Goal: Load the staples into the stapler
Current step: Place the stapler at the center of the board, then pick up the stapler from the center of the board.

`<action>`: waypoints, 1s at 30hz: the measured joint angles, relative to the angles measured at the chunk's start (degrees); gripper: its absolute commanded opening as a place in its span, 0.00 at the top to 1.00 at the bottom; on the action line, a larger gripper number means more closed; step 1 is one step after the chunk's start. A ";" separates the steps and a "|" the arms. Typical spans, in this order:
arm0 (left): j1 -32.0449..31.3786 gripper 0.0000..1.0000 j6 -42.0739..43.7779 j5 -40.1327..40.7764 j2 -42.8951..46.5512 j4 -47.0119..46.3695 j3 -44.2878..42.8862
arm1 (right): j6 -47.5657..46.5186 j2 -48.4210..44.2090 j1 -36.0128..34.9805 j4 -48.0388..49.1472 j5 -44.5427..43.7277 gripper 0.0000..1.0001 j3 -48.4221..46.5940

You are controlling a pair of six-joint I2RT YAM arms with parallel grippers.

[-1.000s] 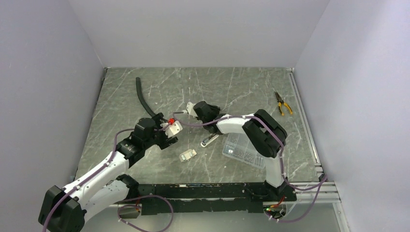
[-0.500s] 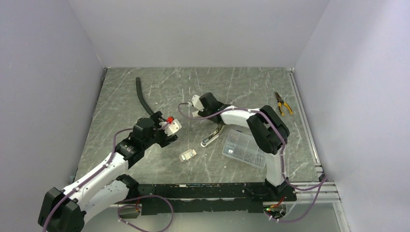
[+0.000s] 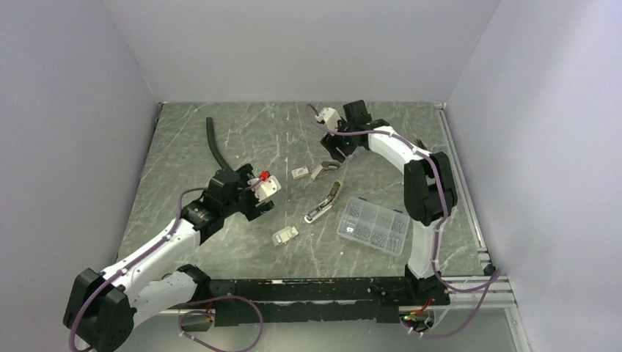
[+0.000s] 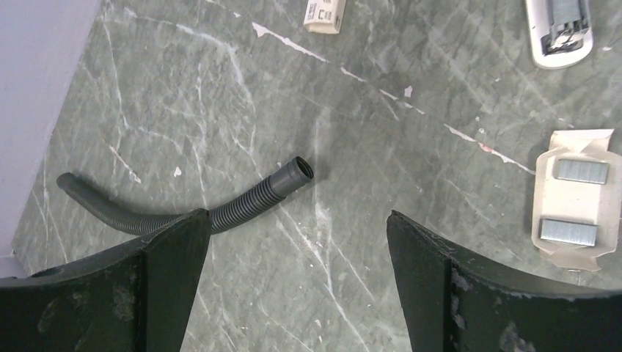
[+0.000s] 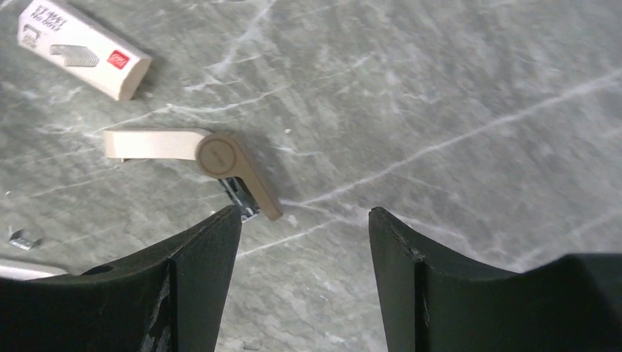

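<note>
Left of centre in our right wrist view lies the staple remover, just beside our right gripper [image 5: 302, 220], spread empty; our left gripper [image 4: 297, 220], also spread empty, hovers near the staples [image 4: 581, 171].

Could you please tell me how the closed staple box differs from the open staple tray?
The staple box is closed, with printed labelling and a red logo; the staple tray lies open and plain, showing two grey staple strips. In the top view the box lies further back, the tray nearer the front. Both are pale card, lying flat.
</note>
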State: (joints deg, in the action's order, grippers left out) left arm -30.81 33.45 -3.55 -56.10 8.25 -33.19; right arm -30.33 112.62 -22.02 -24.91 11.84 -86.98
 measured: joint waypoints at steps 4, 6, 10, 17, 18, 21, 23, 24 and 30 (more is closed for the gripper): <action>0.00 0.05 -0.07 -1.51 -0.20 0.76 -1.31 | -3.15 4.52 1.09 -5.20 6.95 0.32 -3.91; 0.00 0.05 -0.09 -2.03 -0.39 0.98 -1.66 | -4.81 6.99 1.31 -7.61 9.42 0.32 -4.96; 0.00 0.05 -0.11 -2.95 -1.01 1.20 -1.86 | -8.26 12.39 1.60 -12.68 12.83 0.34 -7.91; 0.00 0.05 -0.11 -3.39 -1.95 1.07 -1.86 | -11.65 15.45 1.84 -15.61 17.18 0.41 -12.70; 0.00 0.05 -0.11 -3.50 -1.95 1.03 -1.86 | -11.93 15.80 1.92 -15.98 17.77 0.42 -13.38; 0.00 0.05 -0.09 -3.76 -1.99 0.79 -1.86 | -12.41 16.57 2.12 -17.09 19.56 0.45 -14.40; 0.00 0.05 -0.09 -3.76 -2.03 0.52 -1.86 | -12.55 16.87 2.19 -17.84 20.41 0.47 -14.91; 0.00 0.05 -0.09 -3.76 -2.03 0.37 -1.86 | -12.52 17.16 2.19 -18.45 20.59 0.49 -15.37; 0.00 0.05 -0.09 -3.74 -2.03 -0.66 -1.86 | -11.82 20.39 2.23 -21.31 21.38 0.84 -20.74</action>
State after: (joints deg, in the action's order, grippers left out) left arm -30.81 33.36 -7.29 -58.13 7.60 -35.05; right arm -42.15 133.01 -19.79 -46.22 33.21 -107.72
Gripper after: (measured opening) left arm 0.943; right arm 0.328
